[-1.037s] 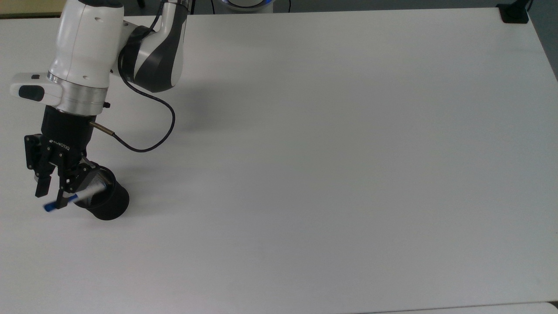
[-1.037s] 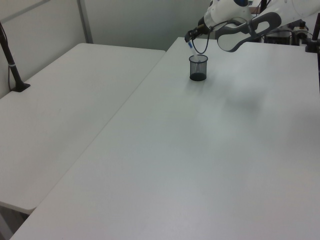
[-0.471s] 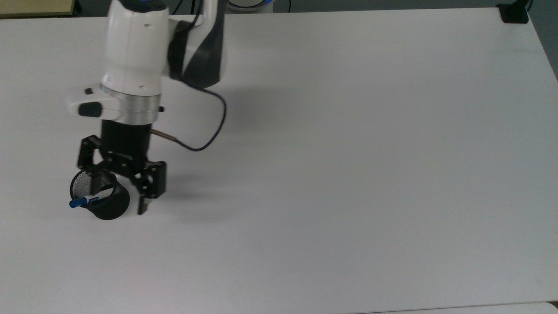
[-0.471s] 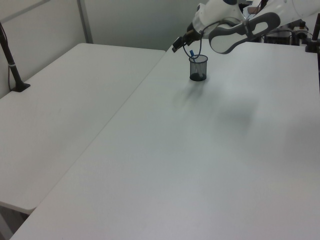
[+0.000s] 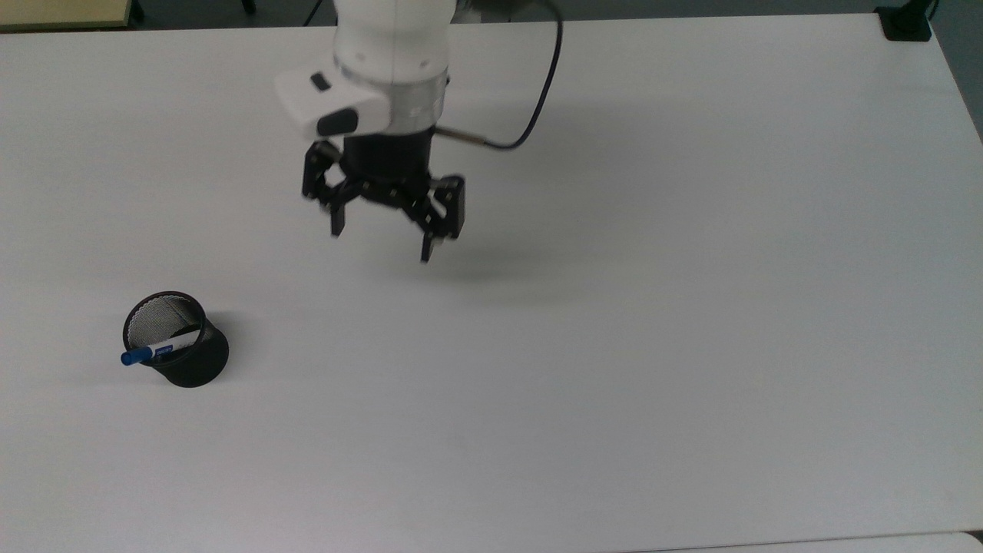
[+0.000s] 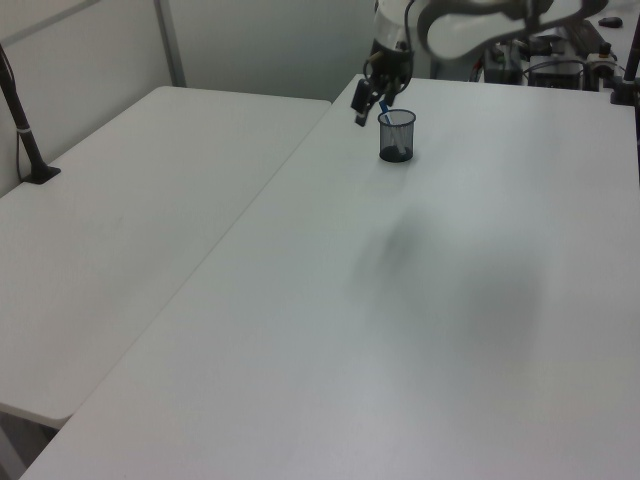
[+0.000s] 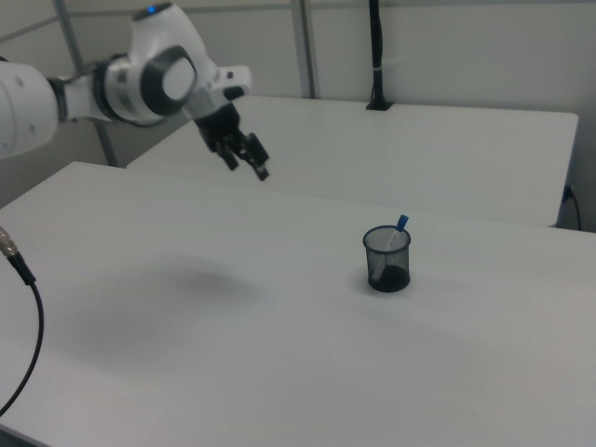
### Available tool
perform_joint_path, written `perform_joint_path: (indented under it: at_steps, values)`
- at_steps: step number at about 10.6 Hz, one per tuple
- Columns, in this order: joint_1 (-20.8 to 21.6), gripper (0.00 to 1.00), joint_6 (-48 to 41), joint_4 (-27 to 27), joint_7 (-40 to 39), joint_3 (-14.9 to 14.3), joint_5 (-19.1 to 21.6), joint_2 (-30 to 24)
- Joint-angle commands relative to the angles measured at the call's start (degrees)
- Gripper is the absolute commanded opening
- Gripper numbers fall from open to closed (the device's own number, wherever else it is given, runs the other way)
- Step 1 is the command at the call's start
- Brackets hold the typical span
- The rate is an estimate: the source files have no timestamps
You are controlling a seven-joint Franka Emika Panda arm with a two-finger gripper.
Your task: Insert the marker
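The marker (image 5: 157, 352) leans inside the black mesh cup (image 5: 175, 340) at the top view's lower left, its blue cap poking over the rim. In the right view the marker (image 7: 399, 228) stands tilted in the cup (image 7: 386, 260). My gripper (image 5: 380, 244) hangs open and empty above the table, well up and to the right of the cup in the top view. In the left view the gripper (image 6: 367, 104) shows just left of the cup (image 6: 396, 136). The right view has the gripper (image 7: 250, 159) high and far left of the cup.
The white table (image 5: 614, 322) stretches wide to the top view's right. A black clamp (image 5: 905, 23) sits at its far right corner. A second table (image 6: 120, 200) adjoins in the left view, with a black post (image 6: 22, 120). The arm's cable (image 5: 530, 115) loops beside the wrist.
My gripper let go of the marker, which now rests in the cup. The open gripper then lifted and swung away toward the top view's upper right.
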Motion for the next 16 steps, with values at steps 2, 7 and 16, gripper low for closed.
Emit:
perform_joint_path:
  at_steps: [2, 7, 16]
  values:
    - [-2.1, 1.00, -19.4, -3.5, -2.6, 3.7, 1.8, -10.8]
    - [-15.9, 1.00, -32.9, -6.9, -15.9, 16.2, 3.7, -18.9]
    - [-16.6, 1.00, -26.5, -6.6, -16.0, 15.7, 3.6, -18.2]
